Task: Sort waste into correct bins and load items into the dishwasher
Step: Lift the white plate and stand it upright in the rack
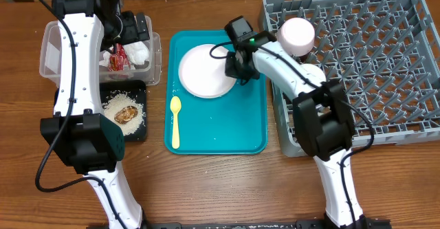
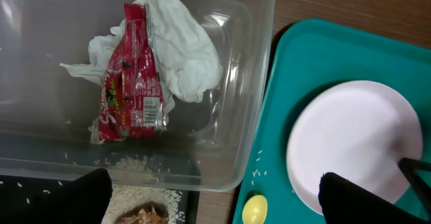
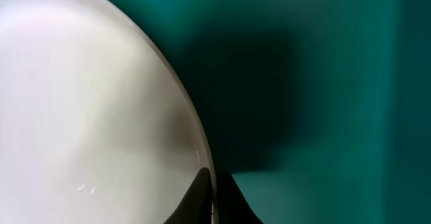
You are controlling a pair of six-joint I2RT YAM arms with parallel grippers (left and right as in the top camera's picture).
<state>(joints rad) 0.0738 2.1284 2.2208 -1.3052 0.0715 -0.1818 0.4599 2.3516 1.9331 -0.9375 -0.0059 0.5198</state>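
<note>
The right gripper [image 3: 214,200] pinches the glossy rim of the round pale pink plate [image 1: 203,71] on the teal plastic tray [image 1: 220,129], while the left gripper [image 2: 215,202], fingers spread wide, hangs above the clear rectangular plastic tub [image 2: 256,83] holding a red printed wrapper [image 2: 128,83] and crumpled white paper [image 2: 185,49].

Table [image 1: 206,188]: brown wood, as I saw it.
Beneath my left gripper [image 1: 132,31]: clear tub [image 1: 49,50], black tray [image 1: 136,134] just in front of it.
Beneath my right gripper [image 1: 237,67]: teal tray [image 1: 227,129].
Right of that gripper: grey dish rack [image 1: 385,71], just beside the tray.
</note>
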